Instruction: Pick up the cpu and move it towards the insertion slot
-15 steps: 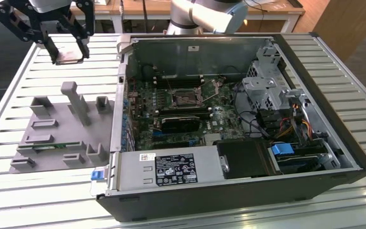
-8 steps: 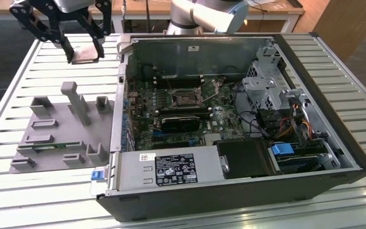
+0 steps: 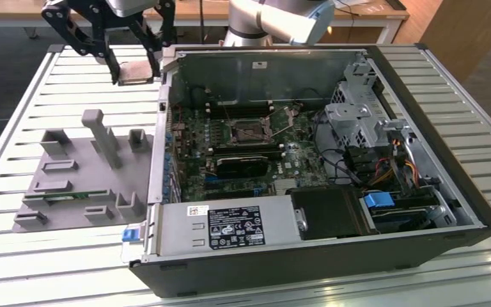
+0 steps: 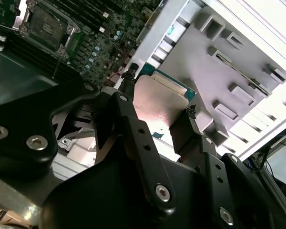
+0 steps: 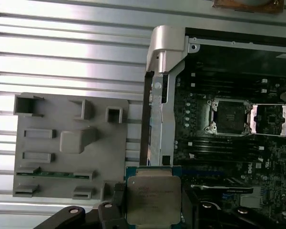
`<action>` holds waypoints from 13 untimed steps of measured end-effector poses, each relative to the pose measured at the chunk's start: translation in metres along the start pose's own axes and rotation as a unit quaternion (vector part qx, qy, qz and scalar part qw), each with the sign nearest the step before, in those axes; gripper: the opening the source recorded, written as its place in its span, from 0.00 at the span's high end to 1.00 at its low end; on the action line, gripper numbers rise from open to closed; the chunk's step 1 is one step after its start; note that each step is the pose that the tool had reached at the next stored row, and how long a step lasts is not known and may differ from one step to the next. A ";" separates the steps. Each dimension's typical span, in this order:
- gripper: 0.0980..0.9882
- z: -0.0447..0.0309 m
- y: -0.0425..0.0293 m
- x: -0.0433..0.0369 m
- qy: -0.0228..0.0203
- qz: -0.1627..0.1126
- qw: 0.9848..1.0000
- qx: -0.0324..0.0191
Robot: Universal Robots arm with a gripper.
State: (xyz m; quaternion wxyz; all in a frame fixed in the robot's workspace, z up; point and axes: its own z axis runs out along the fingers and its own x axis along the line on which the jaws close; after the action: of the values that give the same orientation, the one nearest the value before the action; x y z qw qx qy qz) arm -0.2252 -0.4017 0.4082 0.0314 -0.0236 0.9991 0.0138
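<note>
The cpu (image 3: pixel 135 70), a flat square chip with a silvery top, hangs in the air over the slatted table, just outside the open computer case's far corner on the exterior view's left. My gripper (image 3: pixel 135 74) is shut on its two opposite edges. Both wrist views show the cpu (image 5: pixel 153 196) (image 4: pixel 158 101) between the black fingers (image 4: pixel 128 129). The insertion slot (image 3: pixel 247 131) lies on the motherboard inside the case, its metal frame folded open, as the first wrist view's insertion slot (image 5: pixel 229 117) shows. The chip is well apart from it.
The case wall (image 3: pixel 162 128) stands between gripper and motherboard. A grey parts fixture (image 3: pixel 75 179) with upright posts lies on the table at the exterior view's left, a green strip (image 3: pixel 71 197) in it. A black heatsink block (image 3: pixel 238 165), cables and drive cage (image 3: pixel 373 128) crowd the case.
</note>
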 end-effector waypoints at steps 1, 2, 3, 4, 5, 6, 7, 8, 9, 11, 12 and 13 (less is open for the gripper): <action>0.50 0.0002 -0.0002 -0.0034 0.000 0.000 1.000 0.000; 0.50 0.0005 -0.0003 -0.0068 0.000 0.000 1.000 0.000; 0.50 0.0006 -0.0005 -0.0102 0.000 0.000 1.000 0.000; 0.50 0.0008 -0.0007 -0.0133 0.000 0.000 1.000 0.000; 0.50 0.0010 -0.0008 -0.0164 0.000 0.000 1.000 0.000; 0.50 0.0012 -0.0010 -0.0196 0.000 0.000 1.000 0.000; 0.50 0.0014 -0.0011 -0.0226 0.000 0.000 1.000 0.000; 0.50 0.0016 -0.0012 -0.0257 0.000 0.000 1.000 0.000; 0.50 0.0018 -0.0014 -0.0290 0.000 0.000 1.000 0.000; 0.50 0.0022 -0.0017 -0.0352 0.000 0.000 1.000 0.000; 0.50 0.0025 -0.0019 -0.0385 0.000 0.000 1.000 0.000; 0.50 0.0026 -0.0020 -0.0415 0.000 0.000 1.000 0.000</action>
State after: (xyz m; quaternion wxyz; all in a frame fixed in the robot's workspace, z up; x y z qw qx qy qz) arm -0.1835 -0.4018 0.4082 0.0314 -0.0236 0.9991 0.0138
